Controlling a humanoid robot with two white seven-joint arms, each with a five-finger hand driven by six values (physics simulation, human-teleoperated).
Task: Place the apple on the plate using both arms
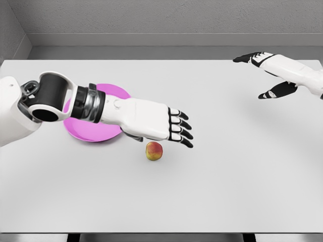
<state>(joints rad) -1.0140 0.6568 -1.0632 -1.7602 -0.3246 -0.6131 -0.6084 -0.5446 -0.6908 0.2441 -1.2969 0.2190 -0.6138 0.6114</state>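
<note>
Matt white table [227, 176], smooth pink plate [88, 135], glossy white arm shells.

Left hand [151, 121] with fingers spread just above apple [154, 151], pink plate [93, 133] beside, right hand [272, 73] well apart.

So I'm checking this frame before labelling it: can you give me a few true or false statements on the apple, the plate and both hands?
1. The apple lies on the table, off the plate. True.
2. The left robot hand grips the apple. False: its fingers are extended, holding nothing.
3. The plate is pink. True.
4. The right robot hand rests on the plate. False: it is open at the far right.
</note>
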